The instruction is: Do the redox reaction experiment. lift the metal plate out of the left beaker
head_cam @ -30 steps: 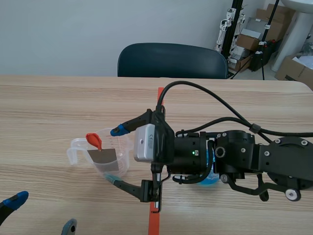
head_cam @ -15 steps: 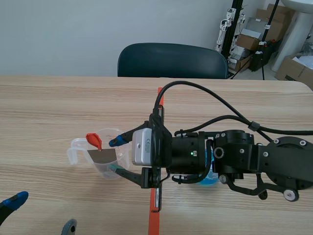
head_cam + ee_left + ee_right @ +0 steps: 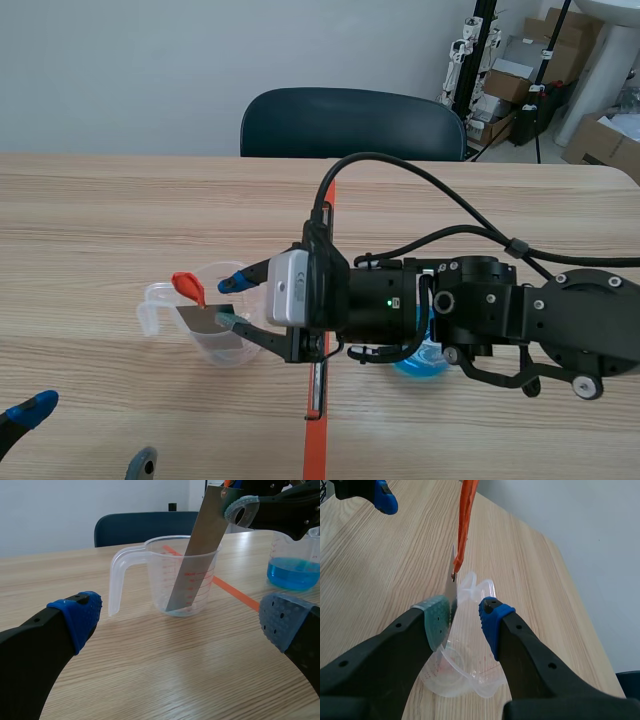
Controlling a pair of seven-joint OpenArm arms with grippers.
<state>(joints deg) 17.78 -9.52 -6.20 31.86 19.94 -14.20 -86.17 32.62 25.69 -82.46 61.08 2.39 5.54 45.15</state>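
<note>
Straddling the metal plate (image 3: pixel 205 318), the right gripper (image 3: pixel 232 302) comes in from the right past the table's middle. Its grey-green pad (image 3: pixel 437 620) on the near side lies against one face of the plate, while the blue pad (image 3: pixel 492 617) on the far side stands just off the other face. The jaws are thus narrowed but not closed, and nothing is clamped between them. The plate is a flat, dull grey rectangular strip with a bare, lightly reflective face. It stands in the left beaker (image 3: pixel 225 352), a clear plastic measuring jug with red graduations and a handle on its left. The plate's lower end sits on the beaker's floor, and its long axis rises steeply, leaning against the rim. An orange-red tab (image 3: pixel 188 287) hangs from a hole at the upper corner, which stands clear above the rim. The plate lies directly between the right fingers, so the lift appears to need only a final pinch and then a pull along that leaning axis. The left gripper (image 3: pixel 88 435) rests wide open and empty at the near left edge, well apart from the beaker, so the right arm is clearly the nearer. A second beaker (image 3: pixel 420 362) holding blue liquid stands to the right, partly under the right arm.
</note>
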